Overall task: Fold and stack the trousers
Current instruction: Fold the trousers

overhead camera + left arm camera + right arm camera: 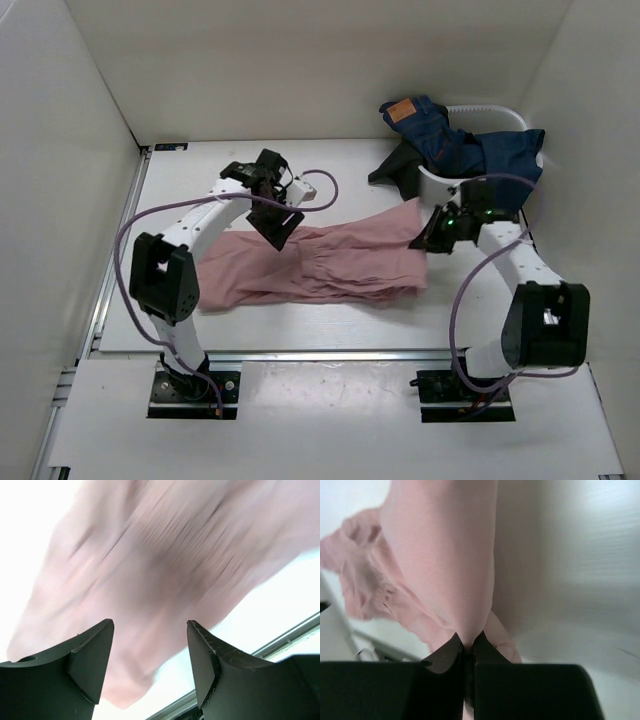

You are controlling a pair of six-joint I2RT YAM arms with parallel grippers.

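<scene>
You looked down from above and behind the arm bases across the table (300,325). Your wrist cameras sat close, facing past their fingers (85,655) onto the trousers (445,555), shared by all three views.

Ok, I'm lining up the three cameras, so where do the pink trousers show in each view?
Top external: the trousers lie across the middle, between the two arms.
Left wrist: blurred, they fill the upper picture beyond the open left gripper.
Right wrist: a fold runs up from the right gripper, which is shut on it.
Shared landmark: the white table beside the cloth.
</scene>
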